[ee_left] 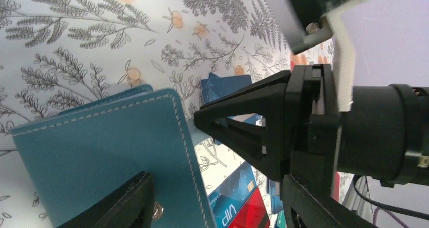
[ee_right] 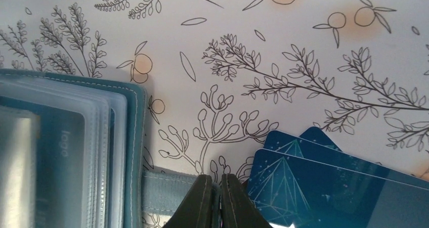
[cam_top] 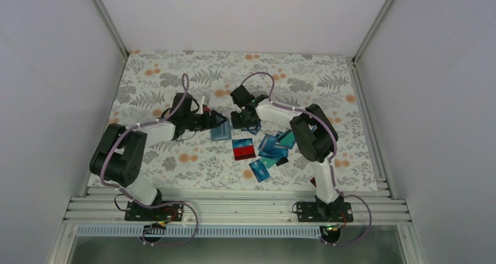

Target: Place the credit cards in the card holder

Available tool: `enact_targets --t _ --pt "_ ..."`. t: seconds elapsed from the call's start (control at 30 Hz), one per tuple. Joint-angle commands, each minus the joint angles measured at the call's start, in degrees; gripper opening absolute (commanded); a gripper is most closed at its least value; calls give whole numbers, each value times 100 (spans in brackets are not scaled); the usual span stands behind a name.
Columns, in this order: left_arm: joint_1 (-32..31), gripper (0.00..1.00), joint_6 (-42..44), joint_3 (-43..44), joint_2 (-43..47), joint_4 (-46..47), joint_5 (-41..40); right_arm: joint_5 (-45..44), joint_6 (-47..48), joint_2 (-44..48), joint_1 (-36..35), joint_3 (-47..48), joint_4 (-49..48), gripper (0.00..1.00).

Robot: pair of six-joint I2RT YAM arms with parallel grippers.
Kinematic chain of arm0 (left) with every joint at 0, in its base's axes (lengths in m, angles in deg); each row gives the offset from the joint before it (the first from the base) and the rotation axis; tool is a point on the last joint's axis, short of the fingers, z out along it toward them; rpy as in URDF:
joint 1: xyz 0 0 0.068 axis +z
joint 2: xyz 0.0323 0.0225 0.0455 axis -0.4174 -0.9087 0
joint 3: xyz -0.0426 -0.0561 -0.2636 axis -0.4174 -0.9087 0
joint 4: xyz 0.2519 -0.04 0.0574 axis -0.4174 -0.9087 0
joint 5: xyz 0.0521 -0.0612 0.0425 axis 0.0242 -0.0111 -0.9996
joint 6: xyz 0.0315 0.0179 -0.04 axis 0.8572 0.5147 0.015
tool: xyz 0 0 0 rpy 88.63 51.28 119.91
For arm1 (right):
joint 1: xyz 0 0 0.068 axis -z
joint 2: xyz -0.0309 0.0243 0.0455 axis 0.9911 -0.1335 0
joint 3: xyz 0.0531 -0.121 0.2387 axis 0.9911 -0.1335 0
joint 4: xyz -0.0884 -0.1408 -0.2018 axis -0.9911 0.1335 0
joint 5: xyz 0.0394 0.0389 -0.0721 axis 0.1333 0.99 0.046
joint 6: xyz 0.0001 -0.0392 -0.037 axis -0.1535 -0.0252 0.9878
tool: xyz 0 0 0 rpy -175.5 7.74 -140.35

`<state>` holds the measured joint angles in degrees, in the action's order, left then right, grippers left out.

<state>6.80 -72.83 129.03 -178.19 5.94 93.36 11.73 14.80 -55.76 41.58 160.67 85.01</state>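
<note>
Teal-blue card holder (ee_left: 101, 162), white-stitched along its edge with a small metal snap (ee_left: 158, 211) on the cover, lies on the floral surface (cam_top: 175, 82) between the two arms, just left of the loose credit cards (cam_top: 270, 147). Inside it we see clear sleeves (ee_right: 109, 152) stacked together, with the teal lining (ee_right: 55, 152) behind them. We count one holder and, from above, at least six loose cards: blue and teal ones overlapping, one red-and-black card (cam_top: 243, 151), and a lone blue card (cam_top: 259, 171) nearest the arm bases. The overlap blurs the exact tally. Three dark blue cards (ee_right: 329, 187) fan out beside the right hand (ee_right: 217, 187), its fingers pressed together at the end of the holder's strap (ee_right: 164, 182); whether they nip it we cannot tell. The left hand (cam_top: 214, 121) is spread wide, one finger (ee_left: 121, 208) over the cover beside the snap
</note>
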Motion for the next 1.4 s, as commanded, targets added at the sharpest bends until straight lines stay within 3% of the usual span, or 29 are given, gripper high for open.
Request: enact_targets --t 0.0,0.37,0.53,0.67,0.97,1.37 --pt "-31 58 -232 -224 -128 513 -25 339 -75 -87 82 -171 -225 4" --pt "-37 32 -580 -1016 -83 1084 -382 608 -74 -27 162 -257 -328 4" --pt "-42 12 -482 -1097 11 830 -752 709 -66 8 190 -230 -328 4" --pt "-48 3 -344 -1114 92 632 -947 742 -57 9 194 -160 -272 4" --pt "-149 2 -141 -986 -13 385 -1091 921 -79 -26 198 48 -148 4" --pt "-608 3 87 -124 -524 -919 -2065 1473 -103 39 114 474 19 4"
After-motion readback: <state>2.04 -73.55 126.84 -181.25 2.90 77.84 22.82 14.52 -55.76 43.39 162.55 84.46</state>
